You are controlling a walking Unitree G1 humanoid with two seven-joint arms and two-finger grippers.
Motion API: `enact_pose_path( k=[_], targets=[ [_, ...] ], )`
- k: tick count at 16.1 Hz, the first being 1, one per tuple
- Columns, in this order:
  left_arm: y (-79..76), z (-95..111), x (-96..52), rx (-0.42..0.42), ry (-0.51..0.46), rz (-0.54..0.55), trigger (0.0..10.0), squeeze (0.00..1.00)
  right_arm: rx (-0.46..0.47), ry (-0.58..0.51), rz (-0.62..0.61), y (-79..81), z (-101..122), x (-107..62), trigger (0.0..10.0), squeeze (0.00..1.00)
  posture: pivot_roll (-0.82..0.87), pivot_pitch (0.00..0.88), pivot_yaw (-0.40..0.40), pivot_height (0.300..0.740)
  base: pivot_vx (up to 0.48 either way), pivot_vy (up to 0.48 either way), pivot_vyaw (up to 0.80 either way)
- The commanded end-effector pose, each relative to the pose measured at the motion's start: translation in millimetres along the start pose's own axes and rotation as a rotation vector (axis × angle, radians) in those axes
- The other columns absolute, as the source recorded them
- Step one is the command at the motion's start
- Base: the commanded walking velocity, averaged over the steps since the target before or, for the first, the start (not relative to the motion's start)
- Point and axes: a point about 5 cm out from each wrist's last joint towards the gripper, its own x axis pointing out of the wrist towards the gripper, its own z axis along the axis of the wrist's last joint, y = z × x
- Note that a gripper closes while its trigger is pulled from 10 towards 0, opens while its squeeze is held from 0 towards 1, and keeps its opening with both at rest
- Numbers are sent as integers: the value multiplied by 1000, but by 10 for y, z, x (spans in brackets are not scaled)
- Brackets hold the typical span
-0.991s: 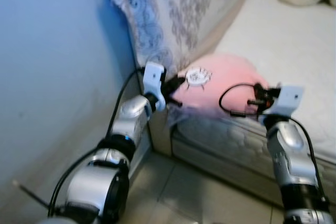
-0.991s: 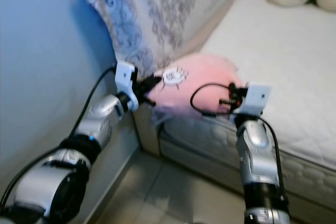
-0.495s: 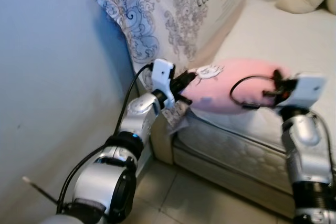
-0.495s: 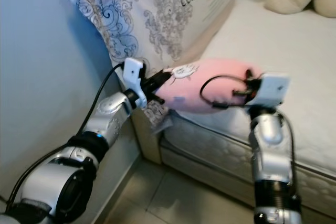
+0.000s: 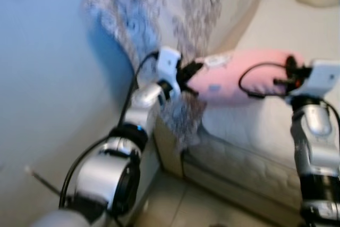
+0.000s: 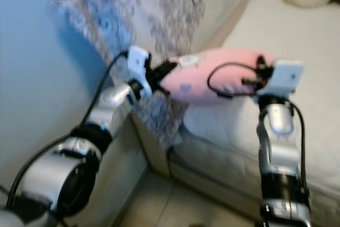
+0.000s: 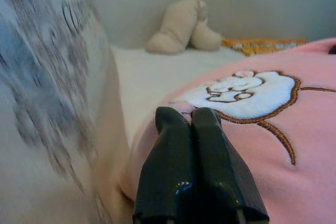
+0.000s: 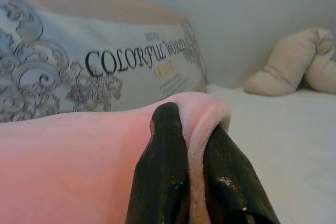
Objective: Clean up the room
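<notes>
We held a soft pink fleece pillow [image 5: 241,81] between our two arms, raised just above the white mattress [image 5: 297,35] of the bed, near its left end. Our left gripper [image 7: 189,116] was at the pillow's left end, with its two black fingers [image 7: 168,171] pressed together side by side at the pink edge, just short of the white embroidered patch [image 7: 247,94]; the left wrist view did not resolve whether fabric was caught between them. Our right gripper [image 8: 194,116] was at the pillow's right end, its fingers [image 8: 160,171] closed to a narrow gap with a fold of the pink fleece pinched between them. A large patterned pillow printed with grey scrollwork and the word "COLORFUL" [image 8: 100,72] leaned against the wall on the left, beside the pink pillow. A cream plush toy [image 7: 181,24] lay on the far part of the mattress. Both eye views were motion-blurred.
</notes>
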Motion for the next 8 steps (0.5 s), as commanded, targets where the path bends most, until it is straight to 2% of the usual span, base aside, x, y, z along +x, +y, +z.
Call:
enact_pose_path(
  k=[1, 2, 6, 8],
  targets=[
    [133, 36, -69, 31, -8, 56, 0, 0, -15, -50, -32, -27, 124, 32, 10000, 0, -150, 0, 93, 740, 405, -251, -631],
    [124, 30, -65, 30, -7, 56, 0, 0, -10, -48, -32, -23, 121, 27, 10000, 0, -151, 0, 93, 740, 247, 0, -581],
    [80, -21, -68, 7, -8, 37, 0, 0, 0, -21, -40, -17, 39, -53, 10000, 0, -156, 0, 98, 740, 0, 0, -577],
    [34, -62, -60, -2, -2, 30, 0, 0, 4, -25, -31, -6, 27, -79, 10000, 0, -158, 0, 98, 727, 0, 0, 0]
  ],
)
